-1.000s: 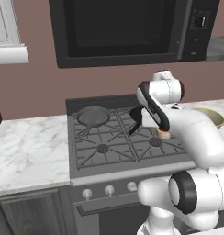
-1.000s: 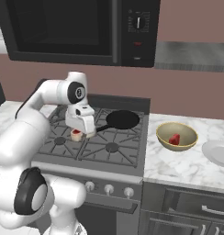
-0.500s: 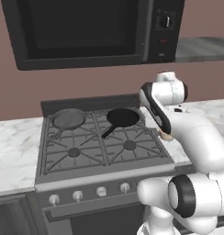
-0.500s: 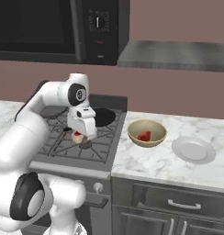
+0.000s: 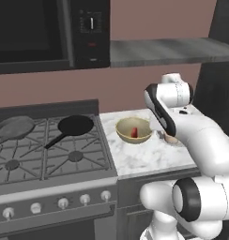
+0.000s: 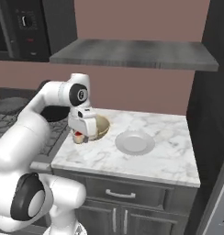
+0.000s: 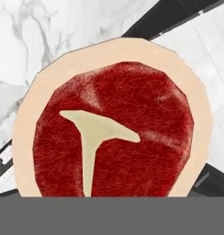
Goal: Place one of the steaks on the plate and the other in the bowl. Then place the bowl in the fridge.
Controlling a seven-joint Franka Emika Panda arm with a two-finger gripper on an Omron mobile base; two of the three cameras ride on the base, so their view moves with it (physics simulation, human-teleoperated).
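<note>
Jaws set wide, gripping the held steak (image 5: 171, 138) by its edges: in the left base view the hand points down over the marble bench (image 5: 144, 161), with that steak as a small tan and red patch right under it, just clear of the bench top. Beside it, toward the stove (image 5: 41, 157), stands the bowl (image 5: 122, 133), tan outside and yellowish inside, with the other steak (image 5: 134, 132) lying red in its hollow. A black frying pan (image 5: 75, 124) and a grey pan (image 5: 13, 126) sit on the burners.

From the right base view, the held steak (image 6: 78, 136) peeps out red below the hand, over the bench (image 6: 159, 158) edge nearest the stove. The bowl (image 6: 103, 127) stands just behind the hand, partly hidden by it. A light-grey plate (image 6: 135, 142) lies bare on the bench just beside the bowl, on the side away from the stove.

Looking along the hand, the held steak (image 7: 114, 137) sits very close: a dark red, grainy slab with a pale T-shaped streak of fat and a broad tan rim. Its bulk hides the fingertips. Marble bench (image 7: 22, 41) shows beyond it on one side.
</note>
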